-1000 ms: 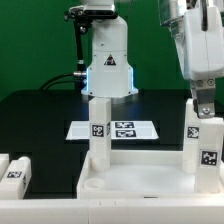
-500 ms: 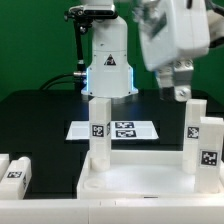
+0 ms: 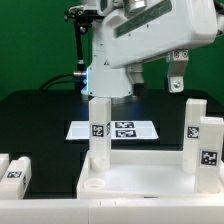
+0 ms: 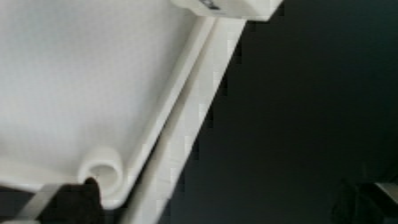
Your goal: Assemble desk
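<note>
The desk's white tabletop point(image 3: 140, 180) lies at the front, rim up. One tagged leg point(image 3: 98, 130) stands in its corner on the exterior view's left. Two tagged legs point(image 3: 195, 122) point(image 3: 210, 150) stand at its side on the exterior view's right. My gripper point(image 3: 165, 75) hangs open and empty above the tabletop, apart from all legs. In the wrist view the tabletop point(image 4: 89, 90), its rim and an empty round corner socket point(image 4: 107, 175) show below the gripper point(image 4: 231, 205). One dark fingertip point(image 4: 71, 200) sits near the socket. A leg's end point(image 4: 235, 8) shows at the edge.
Two loose tagged legs point(image 3: 14, 172) lie on the black table at the exterior view's lower left. The marker board point(image 3: 113, 129) lies behind the tabletop, in front of the robot base point(image 3: 108, 70). A green wall stands behind.
The gripper has let go of the leg on the exterior view's right. It has risen and swung toward the exterior view's left. That leg stays standing.
</note>
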Robot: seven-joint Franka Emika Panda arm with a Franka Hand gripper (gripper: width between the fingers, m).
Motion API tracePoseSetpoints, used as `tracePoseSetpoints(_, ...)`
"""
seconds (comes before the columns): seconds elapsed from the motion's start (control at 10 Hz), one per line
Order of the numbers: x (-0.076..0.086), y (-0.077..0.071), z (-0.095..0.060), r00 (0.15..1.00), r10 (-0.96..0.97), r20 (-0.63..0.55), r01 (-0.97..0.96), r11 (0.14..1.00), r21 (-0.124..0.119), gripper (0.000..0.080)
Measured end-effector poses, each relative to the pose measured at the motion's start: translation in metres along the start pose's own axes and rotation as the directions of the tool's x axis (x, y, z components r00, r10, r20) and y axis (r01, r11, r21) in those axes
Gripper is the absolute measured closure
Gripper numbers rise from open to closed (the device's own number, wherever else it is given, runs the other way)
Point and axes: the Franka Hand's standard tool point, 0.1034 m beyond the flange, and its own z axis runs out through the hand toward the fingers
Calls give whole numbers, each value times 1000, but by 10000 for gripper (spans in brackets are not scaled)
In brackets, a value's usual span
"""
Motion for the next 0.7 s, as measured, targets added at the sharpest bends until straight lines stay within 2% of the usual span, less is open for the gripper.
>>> tracePoseSetpoints(0.1, 24, 14, 0, 997, -83, 1, 83, 997, -9, 150)
tracePoseSetpoints(0.2, 39, 23, 1, 996, -92, -4, 92, 996, -11, 150)
tracePoseSetpoints(0.4, 58, 50, 11, 976, -217, 20, 218, 975, -35, 150)
tracePoseSetpoints(0.5, 54, 52, 15, 975, -218, 29, 219, 975, -38, 150)
tracePoseSetpoints(0.7, 55, 51, 14, 921, -388, 30, 389, 920, -43, 150)
